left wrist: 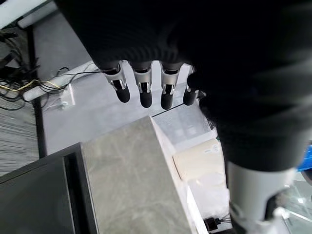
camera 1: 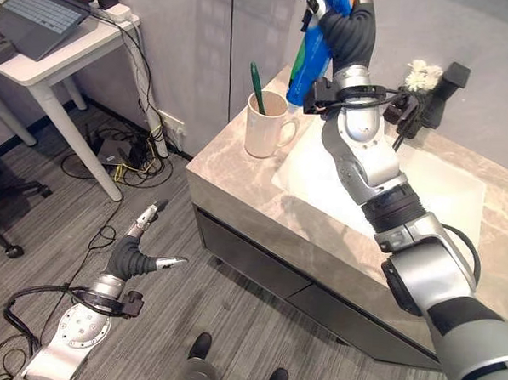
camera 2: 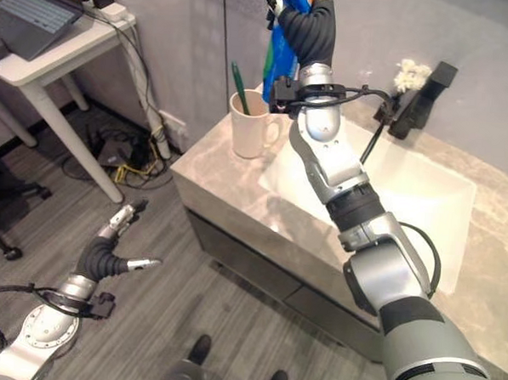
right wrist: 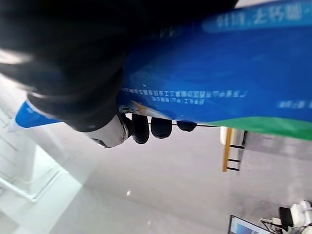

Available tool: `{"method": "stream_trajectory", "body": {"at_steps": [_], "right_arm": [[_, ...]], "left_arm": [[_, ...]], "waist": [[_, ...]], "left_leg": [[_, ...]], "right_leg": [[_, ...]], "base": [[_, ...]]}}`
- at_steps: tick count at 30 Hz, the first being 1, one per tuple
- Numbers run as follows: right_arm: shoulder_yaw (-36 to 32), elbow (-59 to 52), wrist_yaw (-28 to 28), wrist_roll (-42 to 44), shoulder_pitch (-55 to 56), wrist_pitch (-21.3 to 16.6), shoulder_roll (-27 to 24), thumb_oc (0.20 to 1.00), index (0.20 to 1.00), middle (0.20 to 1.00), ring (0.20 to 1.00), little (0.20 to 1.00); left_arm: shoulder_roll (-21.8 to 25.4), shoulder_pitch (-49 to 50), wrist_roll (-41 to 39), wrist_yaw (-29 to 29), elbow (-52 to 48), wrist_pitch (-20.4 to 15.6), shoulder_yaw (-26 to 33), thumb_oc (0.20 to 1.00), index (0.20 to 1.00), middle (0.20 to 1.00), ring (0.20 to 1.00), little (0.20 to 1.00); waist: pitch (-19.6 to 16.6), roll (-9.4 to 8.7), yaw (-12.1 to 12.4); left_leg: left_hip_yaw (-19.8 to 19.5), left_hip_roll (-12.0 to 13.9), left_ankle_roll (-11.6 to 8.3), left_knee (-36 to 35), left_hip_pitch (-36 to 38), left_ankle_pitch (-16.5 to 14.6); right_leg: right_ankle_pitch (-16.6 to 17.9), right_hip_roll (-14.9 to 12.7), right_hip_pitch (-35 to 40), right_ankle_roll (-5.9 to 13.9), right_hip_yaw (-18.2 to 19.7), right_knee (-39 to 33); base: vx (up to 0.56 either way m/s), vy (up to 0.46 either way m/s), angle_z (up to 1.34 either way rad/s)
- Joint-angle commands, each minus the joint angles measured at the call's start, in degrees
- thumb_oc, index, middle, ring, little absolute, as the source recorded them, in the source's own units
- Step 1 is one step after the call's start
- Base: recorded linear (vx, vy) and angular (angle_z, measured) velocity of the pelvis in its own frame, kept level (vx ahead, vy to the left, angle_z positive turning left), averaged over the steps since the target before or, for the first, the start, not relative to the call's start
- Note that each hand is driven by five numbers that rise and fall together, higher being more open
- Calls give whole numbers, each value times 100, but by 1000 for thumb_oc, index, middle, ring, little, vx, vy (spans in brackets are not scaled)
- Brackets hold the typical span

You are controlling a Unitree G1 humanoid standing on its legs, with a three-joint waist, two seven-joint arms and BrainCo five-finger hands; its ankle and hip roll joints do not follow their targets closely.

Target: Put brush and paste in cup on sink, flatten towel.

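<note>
Your right hand (camera 1: 331, 15) is raised above the back left part of the grey marble sink counter (camera 1: 238, 168), its fingers curled round a blue toothpaste tube (camera 1: 308, 61). The tube hangs lengthwise, steeply tilted, its lower end pointing down toward the cream ceramic mug (camera 1: 266, 122). That mug stands near the counter's left edge, just beside the white basin (camera 1: 441, 191), and a green toothbrush (camera 1: 256, 88) already leans upright inside it. The tube's lower end sits just to the right of the mug's rim and above it, so you'll likely need to shift it left and then lower it. Your left hand (camera 1: 140, 256) is held level over the floor at about counter height, fingers relaxed, well apart from the counter.
</note>
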Motion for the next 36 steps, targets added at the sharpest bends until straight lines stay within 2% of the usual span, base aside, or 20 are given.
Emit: {"method": "stream_trajectory", "body": {"at_steps": [1, 20, 36], "right_arm": [[-65, 15, -164, -263, -873, -265, -350, 200, 200, 200, 200, 200], [-123, 324, -357, -256, -1252, -327, -764, 200, 200, 200, 200, 200], [-137, 156, -268, -292, -935, -285, -457, 200, 200, 200, 200, 200]], "left_arm": [[500, -174, -158, -9, -295, -336, -120, 1000, 1000, 1000, 1000, 1000], [581, -322, -163, -79, -196, -323, -220, 1000, 1000, 1000, 1000, 1000], [483, -390, -31, 5, -140, -243, -197, 1000, 1000, 1000, 1000, 1000]], "waist": [[-115, -348, 81], [-70, -389, 244], [-6, -406, 182]], "left_leg": [[-151, -277, 262, 28, -204, -21], [-493, -508, 303, 28, -498, 15], [-461, -548, 354, 28, -494, -10]], "right_leg": [[76, -602, 488, 424, 25, 4], [129, -724, 499, 505, -272, 4], [177, -771, 479, 503, -230, 4]], "base": [[12, 9, 19], [16, 13, 12], [3, 6, 4]]}}
